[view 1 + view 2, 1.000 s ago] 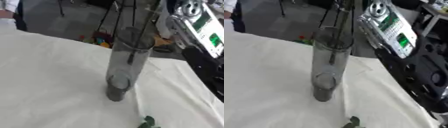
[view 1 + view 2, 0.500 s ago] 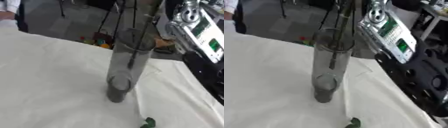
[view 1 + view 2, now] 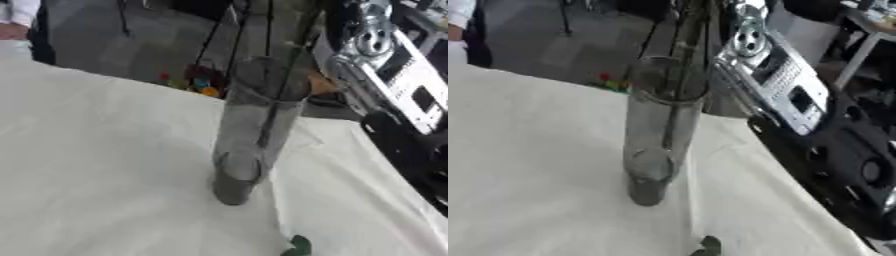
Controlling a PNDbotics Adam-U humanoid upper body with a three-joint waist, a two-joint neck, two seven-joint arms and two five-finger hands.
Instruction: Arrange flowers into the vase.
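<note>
Apparently, stem point(image 3: 677, 112) stands in vase point(image 3: 656, 135).

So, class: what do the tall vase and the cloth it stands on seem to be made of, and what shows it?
The vase looks like clear glass or plastic: a dark stem shows through its wall, and its rim catches light. The cloth looks like matte off-white fabric, with soft creases and no shine.

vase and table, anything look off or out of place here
One small thing: a green leaf-like scrap lies loose on the white tablecloth, in front of the glass vase rather than in it. The vase itself stands upright with dark stems inside. No spill or damage shows.
</note>
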